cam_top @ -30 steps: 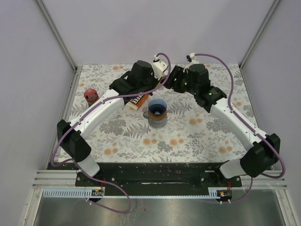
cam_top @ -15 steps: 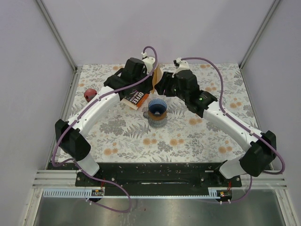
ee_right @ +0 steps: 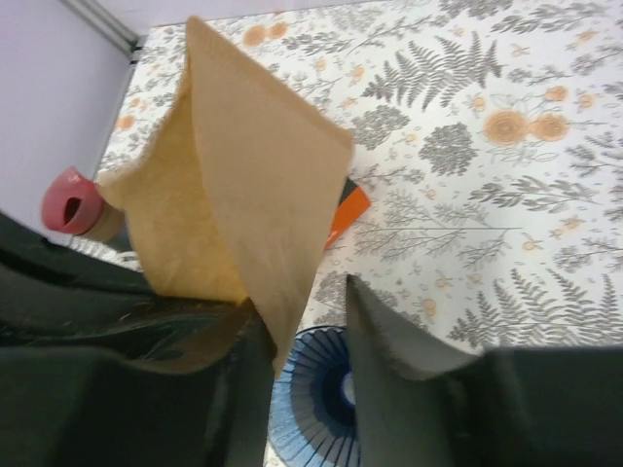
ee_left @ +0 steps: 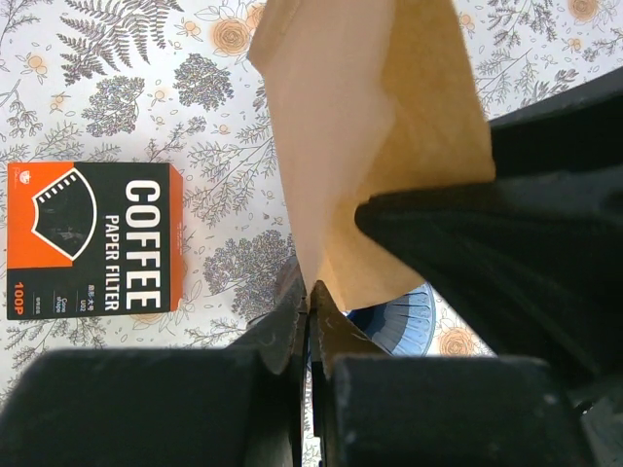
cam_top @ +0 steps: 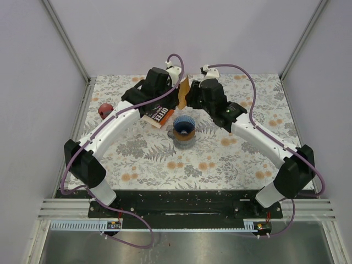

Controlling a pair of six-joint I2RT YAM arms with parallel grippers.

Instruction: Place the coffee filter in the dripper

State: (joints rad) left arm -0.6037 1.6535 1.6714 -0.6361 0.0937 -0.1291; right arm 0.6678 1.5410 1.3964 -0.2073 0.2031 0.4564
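Filter [ee_left: 370, 146]: brown paper cone, held in the air between the two hands, just behind and above the dripper and not in it.
Left hand [ee_left: 310, 297]: fingers pressed together on the filter's lower edge, pinching the paper flat.
Right hand [ee_right: 304, 302]: fingers apart; the filter's tip hangs against one finger and the other stands clear, with the dripper showing through the gap.
Dripper [cam_top: 183, 126]: blue, ribbed, mouth up, standing on a glass pot in the middle of the worktop.
Handling: the filter is probably very light, thin and limp. It creases and tears easily and will collapse if squeezed across the body. It should not be slippery between the pads.
Hold: best taken at the seam or rim edge, as the left hand has it, so the two plies can be spread and the cone lowered point first.
Count: one filter out, one dripper, one glass pot, one box [ee_left: 92, 238] of filters lying flat left of the dripper, one red thing [cam_top: 105, 110] far left, two hands.
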